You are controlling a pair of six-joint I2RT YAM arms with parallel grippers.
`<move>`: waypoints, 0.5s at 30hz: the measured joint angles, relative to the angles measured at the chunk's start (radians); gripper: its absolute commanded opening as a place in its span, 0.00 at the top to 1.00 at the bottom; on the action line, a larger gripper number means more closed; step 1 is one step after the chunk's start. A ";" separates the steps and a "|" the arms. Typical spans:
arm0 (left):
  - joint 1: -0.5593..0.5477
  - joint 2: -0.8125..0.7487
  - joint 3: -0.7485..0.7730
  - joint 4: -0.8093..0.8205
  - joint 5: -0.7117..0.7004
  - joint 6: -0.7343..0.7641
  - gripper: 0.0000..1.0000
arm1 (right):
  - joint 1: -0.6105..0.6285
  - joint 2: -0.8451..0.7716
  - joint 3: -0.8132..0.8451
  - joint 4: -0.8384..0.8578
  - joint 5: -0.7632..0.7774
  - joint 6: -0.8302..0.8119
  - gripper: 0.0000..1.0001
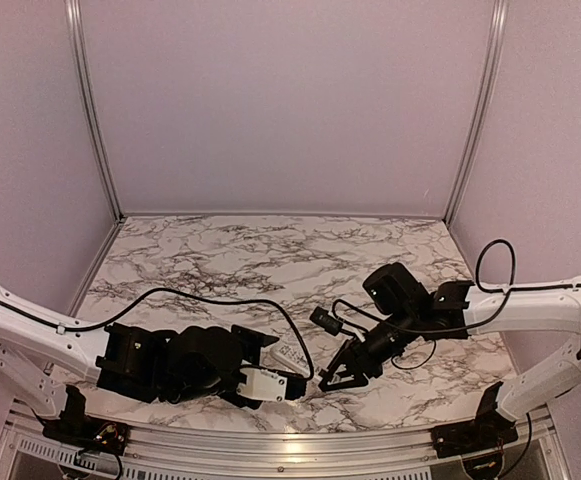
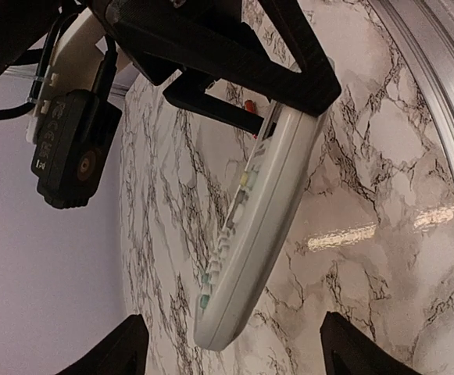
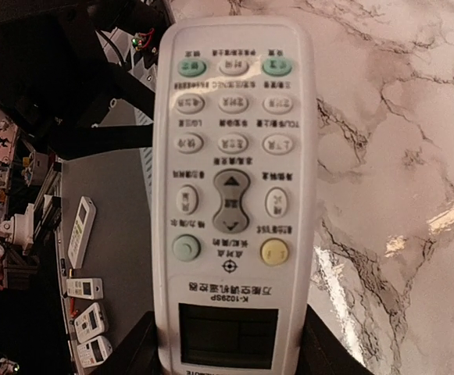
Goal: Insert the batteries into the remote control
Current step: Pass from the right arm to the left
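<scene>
While the left pincer is spread open about its rounded tip, the white plastic remote control is clamped at its display end by the right pincer, over the marbled worktop.

Marble-patterned table, lilac walls

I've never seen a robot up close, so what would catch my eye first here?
A white remote control fills the right wrist view, its buttons facing the camera, clamped at its display end by the right hand. Beneath it spreads a glossy marble-patterned table.
</scene>
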 measured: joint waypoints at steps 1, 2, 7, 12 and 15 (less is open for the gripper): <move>0.000 0.014 0.010 0.000 -0.001 0.008 0.25 | 0.002 0.006 0.000 -0.001 -0.005 0.000 0.72; 0.000 0.032 0.024 -0.002 -0.001 0.021 0.28 | 0.006 0.011 0.000 -0.002 -0.007 0.000 0.72; 0.000 0.092 0.062 -0.008 -0.003 0.067 0.42 | 0.022 0.033 0.001 -0.010 -0.019 0.000 0.72; 0.000 0.108 0.071 -0.021 -0.004 0.087 0.57 | 0.027 0.050 0.011 -0.023 -0.028 -0.001 0.73; 0.000 0.115 0.071 -0.031 -0.007 0.099 0.65 | 0.028 0.056 0.023 -0.028 -0.032 -0.005 0.73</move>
